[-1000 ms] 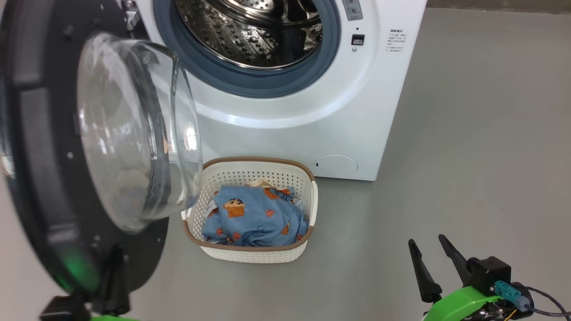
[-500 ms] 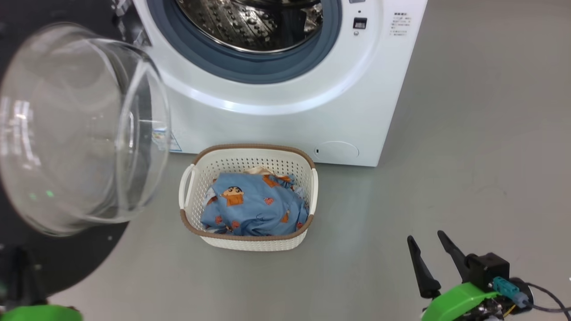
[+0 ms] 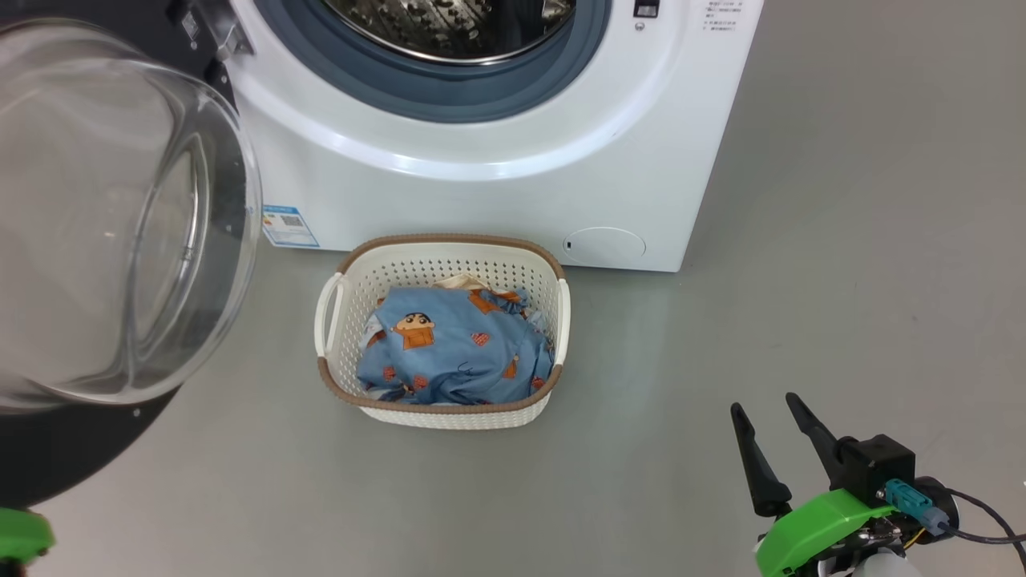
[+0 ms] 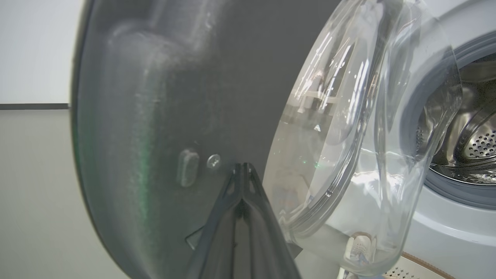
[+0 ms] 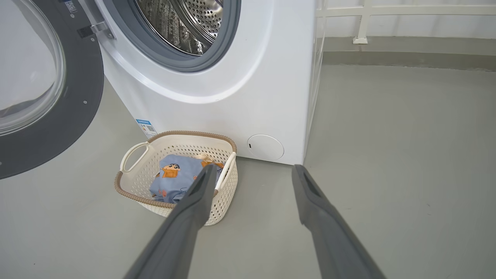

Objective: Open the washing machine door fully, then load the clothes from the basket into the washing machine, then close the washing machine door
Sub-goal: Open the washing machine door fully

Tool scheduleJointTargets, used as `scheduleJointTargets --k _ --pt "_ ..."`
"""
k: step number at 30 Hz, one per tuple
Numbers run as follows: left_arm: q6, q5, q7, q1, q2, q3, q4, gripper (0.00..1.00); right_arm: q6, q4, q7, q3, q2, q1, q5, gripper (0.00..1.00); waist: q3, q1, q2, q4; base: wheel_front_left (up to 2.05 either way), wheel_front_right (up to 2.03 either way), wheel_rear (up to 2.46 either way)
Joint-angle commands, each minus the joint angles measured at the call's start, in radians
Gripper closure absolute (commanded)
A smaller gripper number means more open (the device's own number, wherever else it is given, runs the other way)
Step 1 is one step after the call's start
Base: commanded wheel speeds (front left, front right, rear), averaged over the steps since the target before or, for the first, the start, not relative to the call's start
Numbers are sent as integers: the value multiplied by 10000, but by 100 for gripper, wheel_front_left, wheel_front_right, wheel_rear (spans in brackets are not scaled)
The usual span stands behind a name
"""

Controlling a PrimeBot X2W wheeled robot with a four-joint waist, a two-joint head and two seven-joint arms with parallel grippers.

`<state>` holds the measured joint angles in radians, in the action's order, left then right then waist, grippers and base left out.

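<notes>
Near right, right gripper [image 3: 764, 403] idling, fingers apart | near left, left gripper [image 4: 242, 166], fingers together, bearing on round black-rimmed glass door [image 3: 104, 224], likely widening it | light blue cartoon clothes [image 3: 453, 349] lying in cream perforated basket [image 3: 449, 239] before white washing machine [image 3: 481, 200]

The scene is being looked down on from the head camera, which is being aimed forward and down at the basket [image 3: 437, 417] and the lower front of the washing machine [image 3: 481, 200], from moderately near. The left wrist camera is being pointed along the left gripper [image 4: 242, 166], very close to the inner face of the washing machine door [image 4: 155, 116]. The right wrist camera is being aimed from low over the floor [image 5: 387, 155], farther back, toward machine and basket. Door and drum [image 3: 449, 24] are being shared by all three views.
</notes>
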<state>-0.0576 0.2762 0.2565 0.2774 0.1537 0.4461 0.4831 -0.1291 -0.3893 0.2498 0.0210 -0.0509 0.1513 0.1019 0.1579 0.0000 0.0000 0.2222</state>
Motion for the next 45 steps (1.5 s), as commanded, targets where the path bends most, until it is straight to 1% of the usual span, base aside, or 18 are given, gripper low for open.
scheduleJointTargets --k 1,7,15,21,23,28,33,42,43,44,45 --pt "12 -23 53 388 663 503 -114 100 -16 219 120 -206 7 319 -132 0 76 0 0 2 0 0 0" --pt "-85 -130 53 669 747 905 218 100 -16 218 120 -188 7 411 -193 0 192 0 0 -19 0 0 0" --pt "-330 -463 53 786 836 1009 438 100 -16 161 120 -197 7 448 -149 0 104 0 0 -6 0 0 0" --pt "-549 -753 53 537 627 834 295 100 -16 100 120 -257 7 383 55 0 -167 0 0 0 0 0 0" --pt "-604 -837 53 403 506 710 179 100 -16 89 120 -274 7 339 111 0 -270 0 0 4 0 0 0" --pt "-679 -1063 53 -207 -122 327 -515 100 -16 81 120 -353 7 162 323 0 -596 0 0 -25 0 0 0" --pt "-700 -1192 53 -676 -528 51 -1129 100 -16 132 120 -386 7 72 440 0 -761 0 0 -106 0 0 0" --pt "-717 -1303 53 -1381 -918 -715 -2136 100 -16 228 120 -453 7 -33 670 0 -982 0 0 -372 0 0 0" --pt "-718 -1323 53 -1469 -938 -826 -2240 85 -16 248 120 -473 7 -36 683 0 -998 0 0 -413 0 0 0" --pt "-719 -1342 53 -1548 -956 -944 -2343 57 -16 273 120 -484 7 -37 691 0 -1009 0 0 -451 0 0 0" --pt "-720 -1315 53 -1620 -972 -1046 -2408 24 -16 304 120 -496 7 -34 683 0 -1023 0 0 -493 0 0 0"
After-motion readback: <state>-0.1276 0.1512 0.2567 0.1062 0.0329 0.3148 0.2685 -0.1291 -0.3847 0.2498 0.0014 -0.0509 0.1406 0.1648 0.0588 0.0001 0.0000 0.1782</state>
